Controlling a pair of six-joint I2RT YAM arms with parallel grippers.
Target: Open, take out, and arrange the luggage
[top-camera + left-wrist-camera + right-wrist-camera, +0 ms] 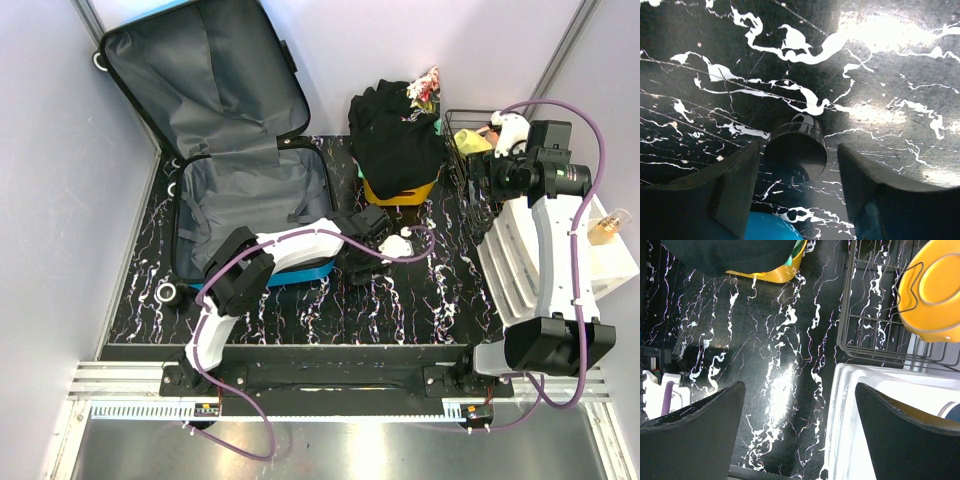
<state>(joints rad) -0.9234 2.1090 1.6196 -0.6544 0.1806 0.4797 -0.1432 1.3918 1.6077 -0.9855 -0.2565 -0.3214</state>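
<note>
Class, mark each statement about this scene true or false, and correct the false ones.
1. The suitcase lies open, grey lining showing. True.
2. The right pincer grips the yellow item. False: the right pincer is open and empty; the yellow item lies in the wire basket.
3. Black clothing is heaped on an orange-yellow basket. True.
4. The left pincer is inside the suitcase. False: the left pincer is over the table, right of the suitcase.
</note>
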